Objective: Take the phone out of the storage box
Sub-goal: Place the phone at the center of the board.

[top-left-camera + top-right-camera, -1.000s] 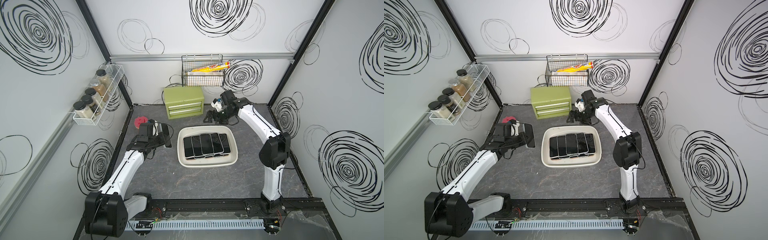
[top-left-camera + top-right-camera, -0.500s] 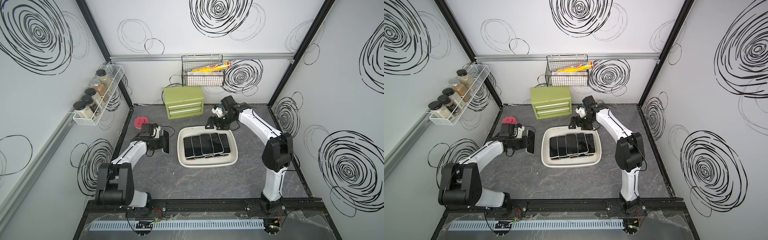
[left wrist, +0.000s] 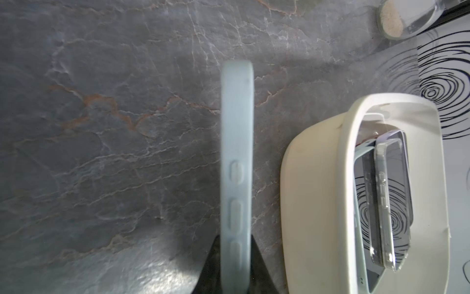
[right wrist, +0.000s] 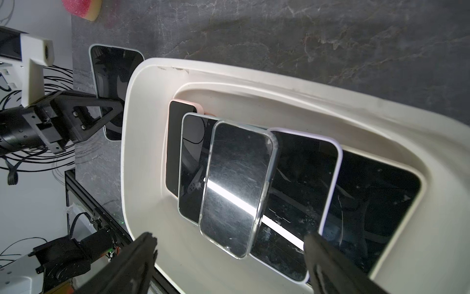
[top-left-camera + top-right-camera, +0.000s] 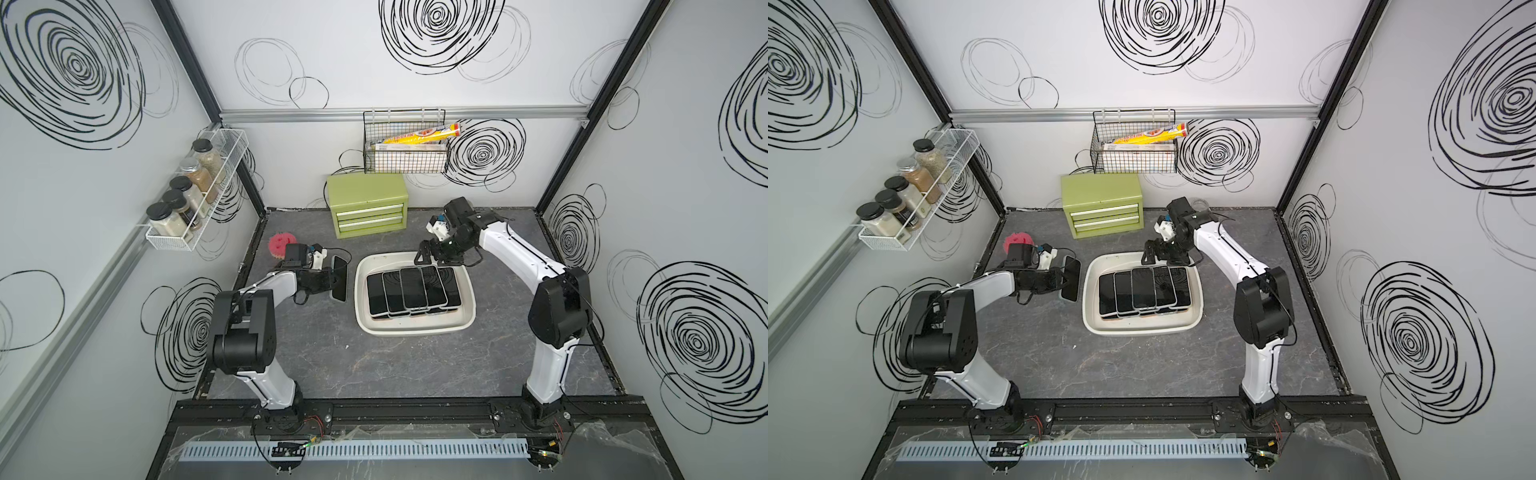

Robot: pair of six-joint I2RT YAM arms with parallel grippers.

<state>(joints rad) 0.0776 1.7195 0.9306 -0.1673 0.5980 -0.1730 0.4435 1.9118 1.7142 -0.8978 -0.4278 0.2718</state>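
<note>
Phone [image 5: 340, 277] was outside the storage box [image 5: 415, 329], just beside its left wall, tilted steeply w/ screen toward the box; we saw the left gripper [image 5: 329, 278] clamped tight on it. Inside the box, five more phones [image 5: 413, 289] lay overlapped, screens up. Right gripper [image 5: 434, 258] hung over the box's far rim, jaws spread wide, nothing in them. Green chest [image 5: 368, 205] stood behind; pink sponge [image 5: 281, 244] sat far left by the wall.
</note>
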